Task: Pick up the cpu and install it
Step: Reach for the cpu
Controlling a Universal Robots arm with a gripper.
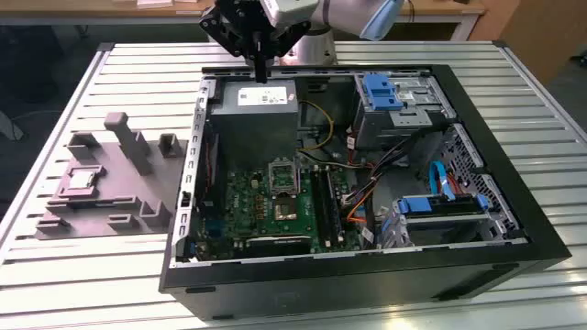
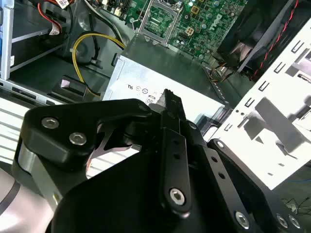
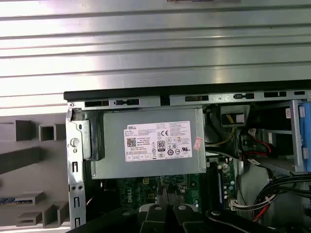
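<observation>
The arm comes in from the top edge of the exterior view, just left of centre, its wrist turned so that the black gripper (image 1: 264,75) points straight down. The fingertips hang just above the rear top edge of the grey power supply (image 1: 261,120) inside the open computer case (image 1: 513,206), not touching it. In the second wrist view the gripper (image 2: 171,98) stands over the same box.

The power supply carries a white label (image 1: 266,95). In the first wrist view this label (image 3: 158,141) shows dense black print, a square code, several round certification marks and a small red-and-white sticker at one corner.

The fingers are pressed together into one narrow dark bar, with nothing between them.

The cpu (image 1: 81,180) lies flat in a square recess of the grey fixture tray (image 1: 137,206), at the middle left of the exterior view, outside the case and well apart from the gripper. The metal-framed cpu socket (image 1: 282,176) sits on the green motherboard (image 1: 266,213) near the frame's centre, below the power supply, its dark centre bare.
</observation>
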